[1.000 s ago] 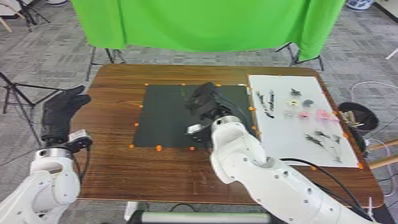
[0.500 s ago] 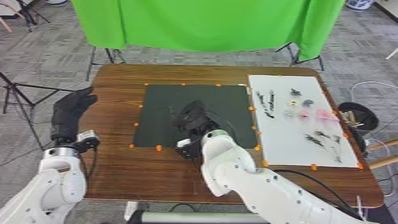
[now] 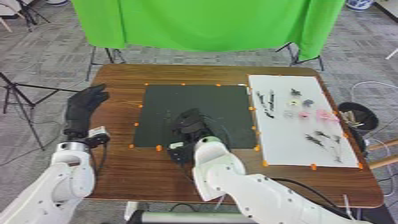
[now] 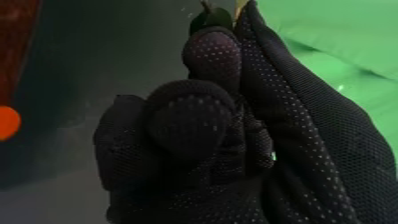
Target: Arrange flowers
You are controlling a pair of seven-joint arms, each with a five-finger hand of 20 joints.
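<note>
Over the lower middle of the dark mat [image 3: 233, 97] is my right hand [image 3: 190, 125]. In the right wrist view the gloved right hand [image 4: 187, 120] has its fingers curled and pinches a green leafy piece [image 4: 211, 19] at the fingertips; most of that piece is hidden. My left hand [image 3: 82, 106], fingers fairly straight, is by the table's left edge, holding nothing visible. On the white board [image 3: 275, 150] lie pink flowers [image 3: 326, 116], a pale yellow flower [image 3: 291, 102], dark stems [image 3: 271, 102] and leafy sprigs [image 3: 315, 139].
Orange markers [image 3: 159, 148] line the mat and the board on the brown table [image 3: 124, 175]. A black bin [image 3: 357, 116] stands beyond the table's right edge. Behind the far edge hangs a green cloth [image 3: 209, 25].
My right hand has drawn back toward the front edge and slightly left over the mat. The left hand has shifted right, toward the table.
</note>
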